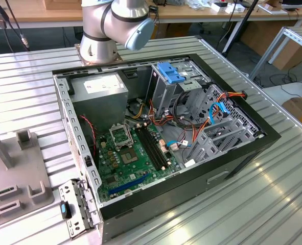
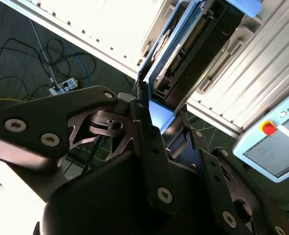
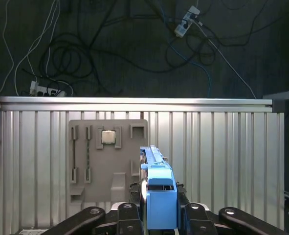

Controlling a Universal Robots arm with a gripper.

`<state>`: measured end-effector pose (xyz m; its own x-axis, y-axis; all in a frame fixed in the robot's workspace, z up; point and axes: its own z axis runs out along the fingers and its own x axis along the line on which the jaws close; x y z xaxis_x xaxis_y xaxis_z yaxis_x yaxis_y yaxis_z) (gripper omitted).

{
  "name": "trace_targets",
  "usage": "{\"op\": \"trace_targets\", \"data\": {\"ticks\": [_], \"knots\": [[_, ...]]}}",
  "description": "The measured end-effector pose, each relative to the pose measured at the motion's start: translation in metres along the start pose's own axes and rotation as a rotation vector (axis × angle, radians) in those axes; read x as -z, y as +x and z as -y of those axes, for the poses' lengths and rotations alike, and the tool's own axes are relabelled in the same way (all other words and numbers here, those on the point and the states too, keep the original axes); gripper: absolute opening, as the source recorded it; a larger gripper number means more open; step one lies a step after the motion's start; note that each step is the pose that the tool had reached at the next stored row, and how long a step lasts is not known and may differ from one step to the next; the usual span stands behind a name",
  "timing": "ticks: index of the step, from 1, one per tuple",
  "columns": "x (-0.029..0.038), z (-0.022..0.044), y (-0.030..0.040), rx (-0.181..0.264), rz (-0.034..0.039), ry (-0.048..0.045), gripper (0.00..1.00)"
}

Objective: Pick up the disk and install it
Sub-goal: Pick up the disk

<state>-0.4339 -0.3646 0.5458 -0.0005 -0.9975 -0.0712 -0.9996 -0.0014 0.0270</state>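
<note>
In both wrist views my gripper (image 2: 162,111) (image 3: 159,192) is shut on the disk (image 2: 193,44), which stands on edge between the two black fingers (image 2: 145,122). The disk's blue plastic rail (image 3: 161,200) faces the first wrist view, and its dark connector end faces the second wrist view. It hangs in the air above the ribbed metal table (image 3: 222,147), apart from everything. In the exterior view the open computer case (image 1: 89,168) lies on the table, with a grey drive cage (image 1: 163,94) topped by a blue bracket (image 1: 170,73).
A grey fixture plate (image 3: 93,166) (image 1: 18,178) carrying a processor chip (image 3: 108,136) lies on the table under the gripper. The arm's base (image 1: 102,35) stands behind the case. A power-supply box (image 1: 100,92) and loose cables (image 1: 212,120) fill the case. A teach pendant (image 2: 276,147) hangs nearby.
</note>
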Motion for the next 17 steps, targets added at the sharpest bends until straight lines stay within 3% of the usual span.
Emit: {"op": "trace_targets", "data": {"ticks": [5, 17], "knots": [[0.0004, 0.0163, -0.0010, 0.000, 0.0001, -0.0001, 0.36], [0.0008, 0.0360, -0.0028, 0.000, 0.0000, -0.0001, 0.36]]}}
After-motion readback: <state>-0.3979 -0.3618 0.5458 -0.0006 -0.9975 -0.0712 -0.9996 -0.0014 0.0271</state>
